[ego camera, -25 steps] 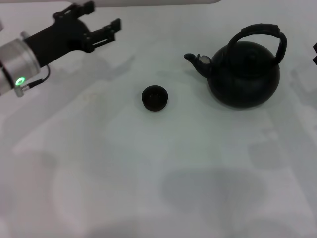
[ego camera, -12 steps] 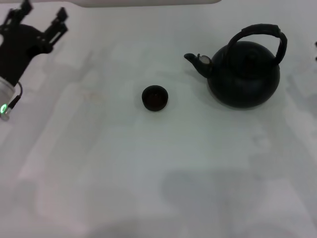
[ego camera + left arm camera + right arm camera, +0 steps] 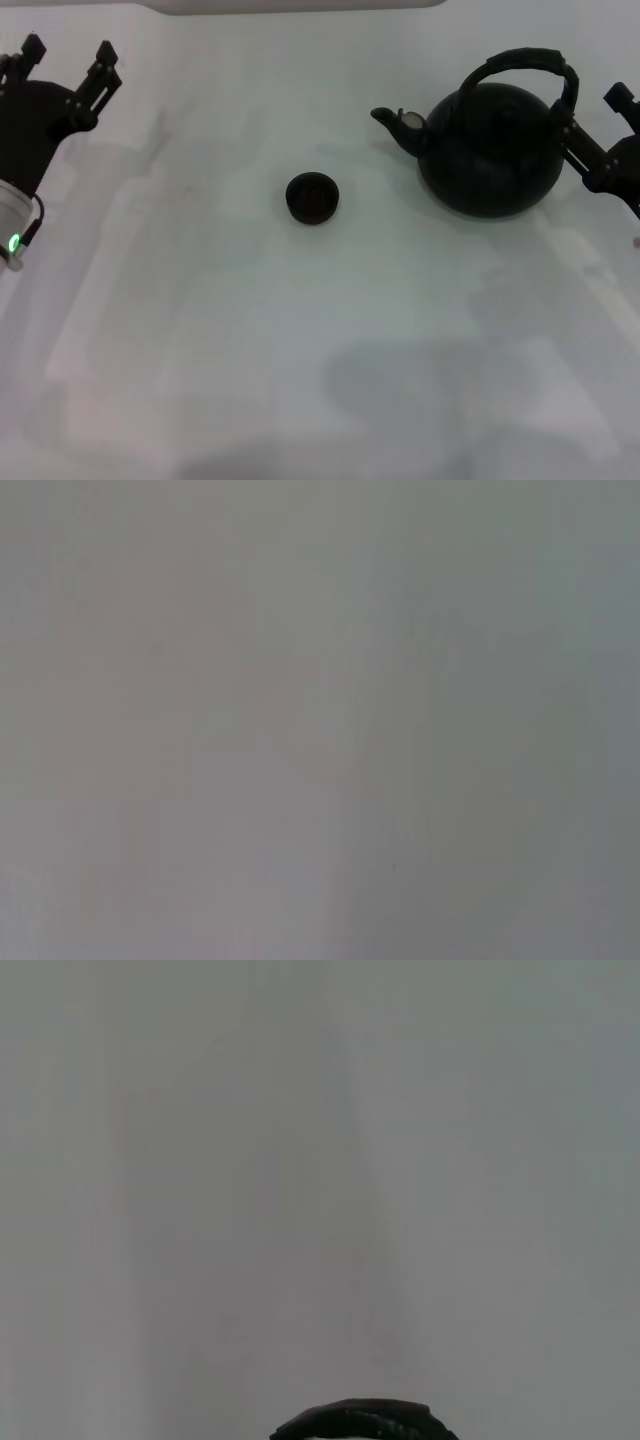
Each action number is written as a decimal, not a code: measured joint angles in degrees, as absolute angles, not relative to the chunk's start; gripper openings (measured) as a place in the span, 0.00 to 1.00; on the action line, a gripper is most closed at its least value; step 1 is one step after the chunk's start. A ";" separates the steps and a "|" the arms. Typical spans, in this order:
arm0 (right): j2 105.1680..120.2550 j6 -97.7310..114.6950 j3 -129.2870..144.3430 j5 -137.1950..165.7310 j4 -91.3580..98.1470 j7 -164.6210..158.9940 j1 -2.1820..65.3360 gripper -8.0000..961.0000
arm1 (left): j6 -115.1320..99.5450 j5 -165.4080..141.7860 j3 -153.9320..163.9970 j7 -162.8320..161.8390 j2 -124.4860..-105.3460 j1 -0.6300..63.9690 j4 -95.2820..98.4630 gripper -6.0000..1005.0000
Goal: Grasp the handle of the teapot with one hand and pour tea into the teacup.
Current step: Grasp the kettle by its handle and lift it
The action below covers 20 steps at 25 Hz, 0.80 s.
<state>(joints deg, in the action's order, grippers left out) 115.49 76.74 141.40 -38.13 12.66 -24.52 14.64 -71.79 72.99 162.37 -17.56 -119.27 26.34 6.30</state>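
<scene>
Sticking in at the right edge of the head view, the right hand (image 3: 593,113) is right next to the teapot (image 3: 490,150). Its two black fingers (image 3: 585,150) are spread apart and hold nothing. One fingertip is very near the pot's right side, down where the handle (image 3: 525,58) meets the pot. I cannot tell if it touches. The other fingertip is farther out, close to the edge of the picture. The handle is not gripped.

The handle is a thick black hoop that goes up and over the top of the pot. In the right wrist view only a small dark bit of the handle (image 3: 355,1420) peeks in at the edge. All else there is plain grey.

The teapot is big, round and black. It stands upright on the white table (image 3: 320,340), on the robot's right side. Its short spout (image 3: 392,119) points toward the middle of the table.

The teacup (image 3: 312,197) is small, round and black. It stands upright near the middle of the table. It is on the spout side of the pot, a bit closer to the robot, with bare table between the two.

The left hand (image 3: 68,48) is far off at the left edge, well away from the cup and the pot. Its fingers are spread too, and it holds nothing. A small green light (image 3: 15,241) shines on its arm. The left wrist view is only plain grey.
</scene>
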 joint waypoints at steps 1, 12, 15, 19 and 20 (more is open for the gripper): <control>115.52 76.46 141.37 -38.13 12.71 -24.49 14.80 0.88 | -71.55 73.00 162.41 -17.56 -119.27 26.31 6.31 0.88; 115.57 69.71 139.73 -38.62 13.66 -24.61 17.40 0.84 | -70.95 72.69 162.54 -17.13 -119.26 25.45 6.39 0.88; 115.68 67.29 138.63 -38.66 14.19 -24.43 18.42 0.83 | -70.98 73.32 162.37 -17.12 -119.31 24.98 7.05 0.88; 115.71 66.82 138.57 -38.67 14.22 -24.33 18.84 0.81 | -71.20 74.35 162.32 -17.10 -119.35 24.67 7.87 0.88; 115.71 66.73 138.57 -38.67 14.22 -24.33 18.94 0.81 | -71.26 74.55 162.30 -17.10 -119.36 24.60 7.91 0.88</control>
<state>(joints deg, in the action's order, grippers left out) 115.71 66.73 138.57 -38.67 14.22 -24.33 18.94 -71.26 74.55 162.30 -17.10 -119.36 24.60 7.91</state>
